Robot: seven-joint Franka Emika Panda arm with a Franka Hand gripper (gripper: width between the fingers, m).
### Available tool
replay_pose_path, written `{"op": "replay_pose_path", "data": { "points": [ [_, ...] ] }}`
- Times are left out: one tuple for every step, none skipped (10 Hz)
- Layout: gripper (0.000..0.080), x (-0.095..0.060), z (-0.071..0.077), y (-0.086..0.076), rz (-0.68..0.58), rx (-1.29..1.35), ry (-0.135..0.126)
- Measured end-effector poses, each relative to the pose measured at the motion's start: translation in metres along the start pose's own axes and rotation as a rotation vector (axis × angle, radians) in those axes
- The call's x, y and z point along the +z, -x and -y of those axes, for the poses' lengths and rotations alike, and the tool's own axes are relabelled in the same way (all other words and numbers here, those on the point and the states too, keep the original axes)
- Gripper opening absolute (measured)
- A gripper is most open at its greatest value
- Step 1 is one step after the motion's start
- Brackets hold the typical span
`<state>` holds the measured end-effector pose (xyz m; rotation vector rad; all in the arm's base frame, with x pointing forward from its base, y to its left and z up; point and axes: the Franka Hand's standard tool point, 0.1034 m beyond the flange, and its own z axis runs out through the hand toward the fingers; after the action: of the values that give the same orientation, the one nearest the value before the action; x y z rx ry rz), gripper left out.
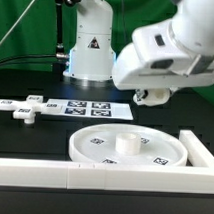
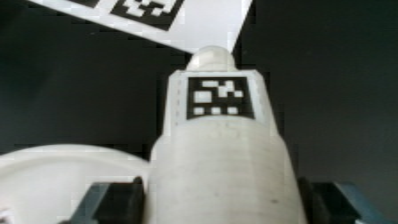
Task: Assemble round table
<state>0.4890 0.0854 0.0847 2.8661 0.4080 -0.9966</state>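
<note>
- Exterior view: the large rimmed round disc (image 1: 125, 146) lies flat on the black counter (image 1: 34, 137) toward 6 o'clock in the scene. It is white, with a raised hub in the middle and small black-and-white square tags around its face.
- The cross-shaped piece (image 1: 22, 108), also white and tagged, lies flat out at 9 o'clock, well apart from the disc.
- The marker board (image 1: 90, 109) lies between them, at about 11 o'clock from the disc.
- A long white border wall (image 1: 53, 174) runs along the near edge, just beside the disc's rim.
- The hand (image 1: 153, 96) hangs above the counter at about 1 o'clock from the disc. The bulky white wrist hides most of it, so its grip cannot be read from this side.
- Wrist view: the short cylindrical post (image 2: 217, 150) fills the middle, a white round body narrowing to a blunter end. It carries one square tag (image 2: 217, 97) on a flat face near that end.
- The dark fingers (image 2: 111, 201) sit against both flanks of the post, so the hand is pinching it and holding it off the counter.
- Beyond the post, part of the disc's rim and a corner of the marker board show against the dark counter.
</note>
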Motion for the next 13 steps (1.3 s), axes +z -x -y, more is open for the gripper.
{"op": "replay_pose_path", "data": {
  "points": [
    [0.0409,-0.007,-0.007,0.003,-0.025,0.022,0.001],
    [0.0409,-0.018,-0.012,0.001,-0.108,0.038,0.006],
    [0.0409,-0.018,-0.011,0.0,-0.179,0.034,0.011],
    [0.0409,-0.019,-0.01,-0.004,-0.262,0.031,0.015],
    [0.0409,-0.02,-0.01,-0.004,-0.33,0.032,0.019],
    [0.0409,-0.02,-0.01,-0.005,-0.375,0.031,0.021],
    [0.0409,-0.023,-0.01,-0.01,-0.458,0.029,0.024],
    [0.0409,-0.025,-0.01,-0.009,-0.5,0.033,0.025],
    [0.0409,-0.035,-0.013,-0.008,-0.552,0.042,0.028],
    [0.0409,-0.045,-0.017,-0.006,-0.603,0.047,0.031],
    [0.0409,-0.056,-0.018,-0.007,-0.646,0.048,0.034],
    [0.0409,-0.057,-0.017,-0.014,-0.748,0.042,0.037],
    [0.0409,-0.053,-0.015,-0.014,-0.793,0.039,0.038]
  ]
}}
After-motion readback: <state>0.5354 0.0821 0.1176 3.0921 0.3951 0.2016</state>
